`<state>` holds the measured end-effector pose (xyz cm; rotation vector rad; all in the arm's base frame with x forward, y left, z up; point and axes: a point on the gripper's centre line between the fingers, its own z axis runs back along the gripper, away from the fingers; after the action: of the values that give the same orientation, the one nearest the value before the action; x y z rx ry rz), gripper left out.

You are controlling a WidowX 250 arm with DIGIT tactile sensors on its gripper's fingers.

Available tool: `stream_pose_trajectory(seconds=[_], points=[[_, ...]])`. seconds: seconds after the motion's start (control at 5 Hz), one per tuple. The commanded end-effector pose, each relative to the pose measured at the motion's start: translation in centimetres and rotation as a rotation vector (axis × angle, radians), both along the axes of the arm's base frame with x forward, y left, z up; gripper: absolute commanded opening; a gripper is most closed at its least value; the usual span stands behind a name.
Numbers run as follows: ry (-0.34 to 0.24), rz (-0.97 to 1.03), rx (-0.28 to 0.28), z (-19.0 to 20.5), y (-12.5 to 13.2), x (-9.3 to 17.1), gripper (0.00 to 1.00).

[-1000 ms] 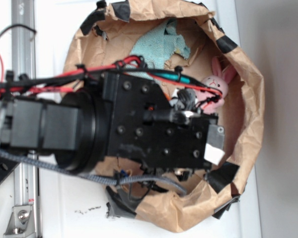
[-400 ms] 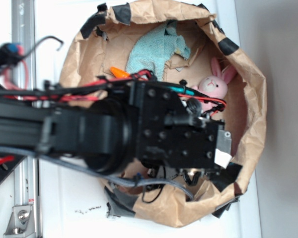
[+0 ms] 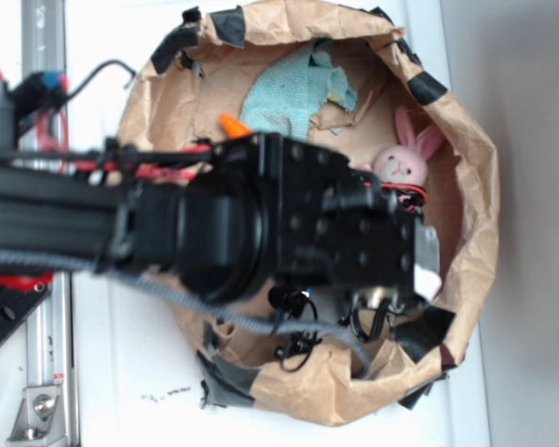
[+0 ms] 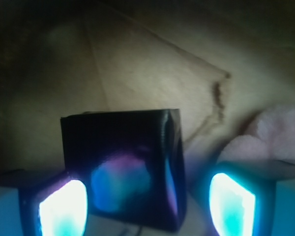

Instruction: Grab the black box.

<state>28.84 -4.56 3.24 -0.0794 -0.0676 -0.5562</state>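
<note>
The arm moved further into the paper bowl.
The gripper [image 3: 391,303] slid toward the right edge of the table and now hides part of the pink bunny [image 3: 401,168]. An orange thing [image 3: 231,125] came into sight beside the blue cloth [image 3: 293,88].

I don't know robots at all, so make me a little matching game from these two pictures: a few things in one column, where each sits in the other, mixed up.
Things:
1. black box
2. pink bunny
3. teal cloth
4. orange piece

Places:
A. at the paper nest's right inner wall
B. between the glowing fingers of the gripper
C. peeking out above the arm, left of the cloth
D. spread at the top of the nest

Pairs: 1-B, 2-A, 3-D, 4-C
</note>
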Motion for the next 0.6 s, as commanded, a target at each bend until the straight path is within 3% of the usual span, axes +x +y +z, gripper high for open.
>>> stream_pose_trajectory(seconds=[0.0,0.4], points=[[-0.025,-0.062,-0.039,-0.9,-2.8,-0.4,1.00],[-0.060,-0.136,0.008,-1.1,-4.2,-0.4,1.00]])
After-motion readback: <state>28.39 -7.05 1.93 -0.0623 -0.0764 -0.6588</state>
